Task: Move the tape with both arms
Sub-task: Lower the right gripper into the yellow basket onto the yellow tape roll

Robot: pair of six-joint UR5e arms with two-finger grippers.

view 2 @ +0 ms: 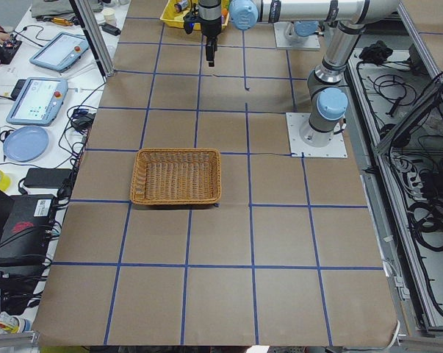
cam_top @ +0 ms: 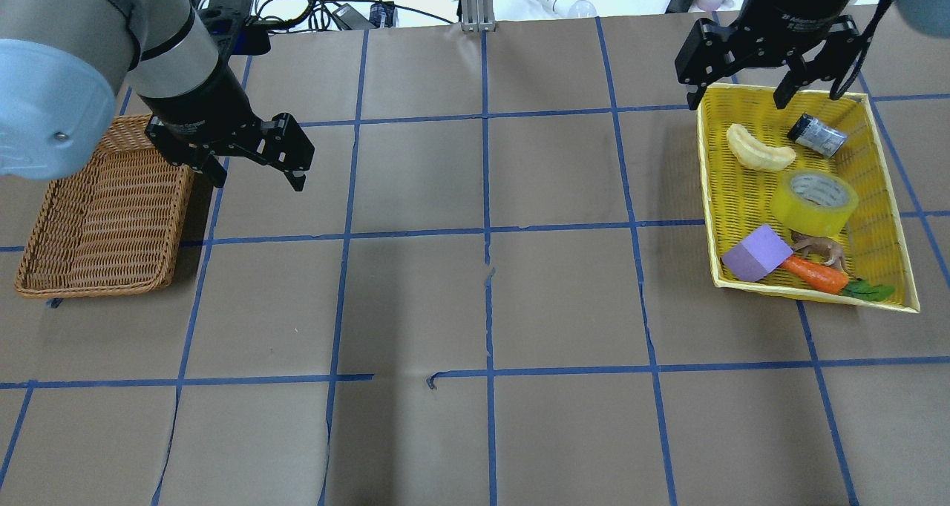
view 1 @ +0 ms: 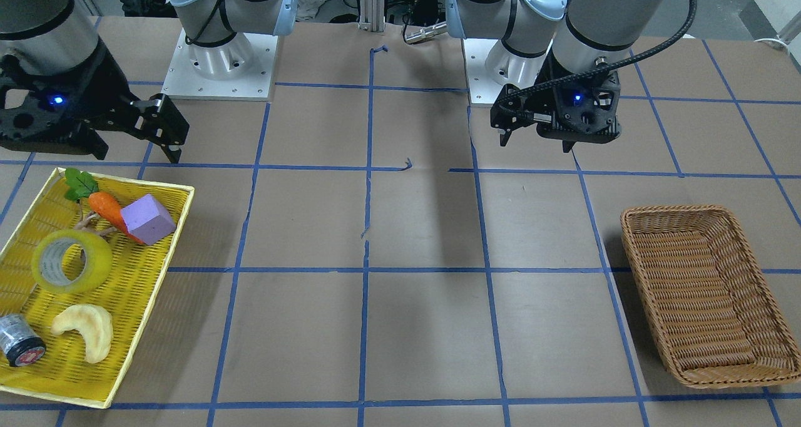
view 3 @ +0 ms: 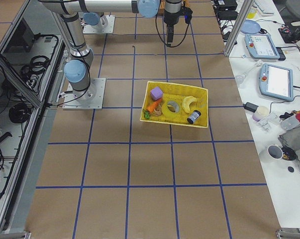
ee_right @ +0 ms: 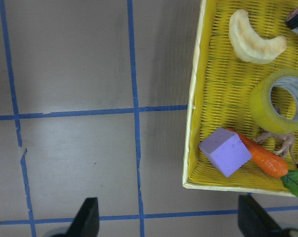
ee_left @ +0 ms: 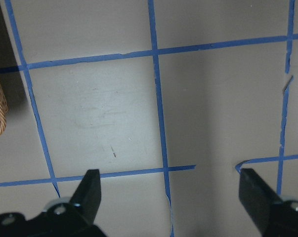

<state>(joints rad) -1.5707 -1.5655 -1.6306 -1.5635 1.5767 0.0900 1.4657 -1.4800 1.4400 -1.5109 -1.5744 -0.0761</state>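
Note:
The yellow tape roll (view 1: 72, 261) with a grey-white core lies in a yellow tray (view 1: 183, 209). It also shows in the overhead view (cam_top: 814, 202), the exterior right view (view 3: 172, 106) and the right wrist view (ee_right: 282, 106). My right gripper (view 1: 134, 151) (cam_top: 738, 99) hangs open and empty, high above the tray's edge and well apart from the tape; its fingertips (ee_right: 87, 217) are spread wide. My left gripper (view 1: 536, 142) (cam_top: 258, 181) is open and empty above bare table beside a wicker basket (cam_top: 104, 209); its fingertips (ee_left: 89, 192) are spread wide.
The tray also holds a purple block (view 1: 147, 219), a toy carrot (view 1: 109, 213), a cream crescent (view 1: 84, 330) and a dark silver cylinder with a red end (view 1: 19, 349). The wicker basket (view 1: 707, 295) stands on the left side of the table. Blue tape lines grid the brown tabletop.

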